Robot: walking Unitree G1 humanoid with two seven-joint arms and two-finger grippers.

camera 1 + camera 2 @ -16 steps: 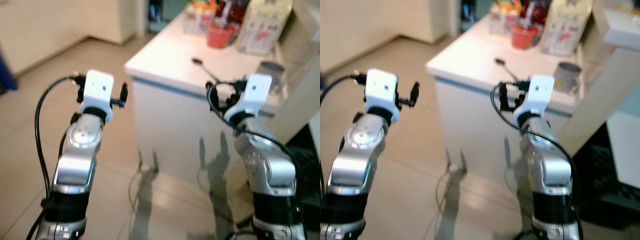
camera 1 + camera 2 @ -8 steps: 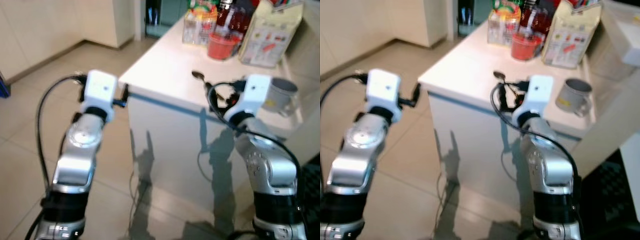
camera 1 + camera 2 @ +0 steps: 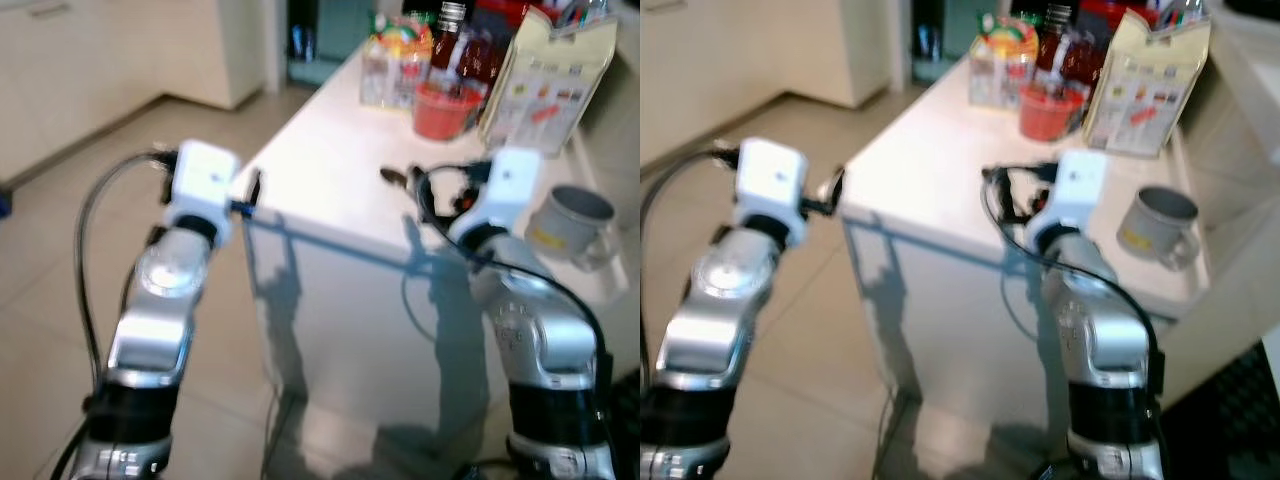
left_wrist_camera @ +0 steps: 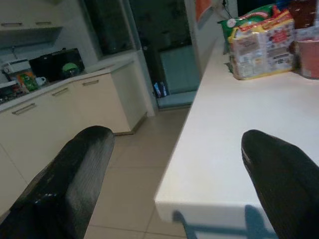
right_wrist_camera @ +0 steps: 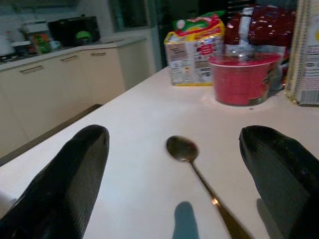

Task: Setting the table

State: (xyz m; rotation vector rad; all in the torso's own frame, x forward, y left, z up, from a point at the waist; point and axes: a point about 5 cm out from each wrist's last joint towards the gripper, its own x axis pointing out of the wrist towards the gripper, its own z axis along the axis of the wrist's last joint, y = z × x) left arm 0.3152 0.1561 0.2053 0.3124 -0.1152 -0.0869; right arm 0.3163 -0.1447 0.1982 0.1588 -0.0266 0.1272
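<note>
Left gripper [image 4: 169,164], fingers spread apart, hovers at the white tabletop's [image 3: 320,170] near corner. Right gripper [image 5: 174,174], likewise spread wide, hangs over a spoon [image 5: 192,162] lying on the tabletop, short of a red cup [image 5: 241,79]; a grey mug [image 3: 1155,228] stands farther right.

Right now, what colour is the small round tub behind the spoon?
Red; the plastic tub shows best in the right wrist view.

Glossy white table [image 5: 149,189]; shiny metal spoon [image 5: 183,149]; matt grey mug [image 3: 1156,228]; red plastic cup [image 5: 241,78].
</note>
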